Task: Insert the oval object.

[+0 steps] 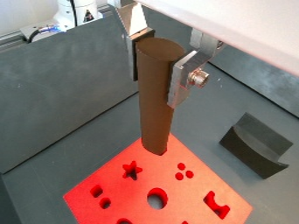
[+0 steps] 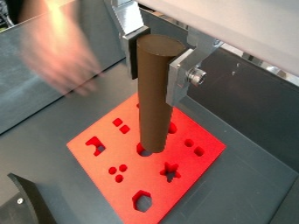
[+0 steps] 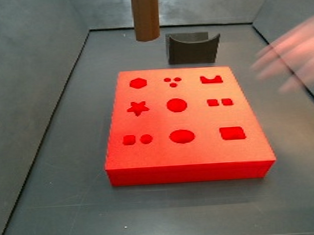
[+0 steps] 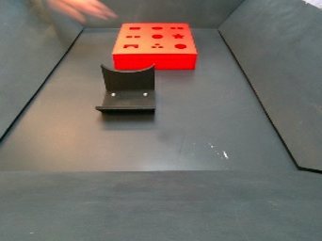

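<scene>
Peg (image 1: 155,92) upright, clamped in gripper (image 1: 162,54), hanging above red board (image 3: 190,168). Step: carry, align. Next: find oval hole (image 3: 182,137), lower.

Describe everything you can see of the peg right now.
The peg is a long, straight, smooth brown rod with a rounded section and flat top. It hangs upright, clamped near its upper end between the gripper fingers. Its lower end is above the red board, clear of the holes in a side view. Only the fingers touch it.
</scene>
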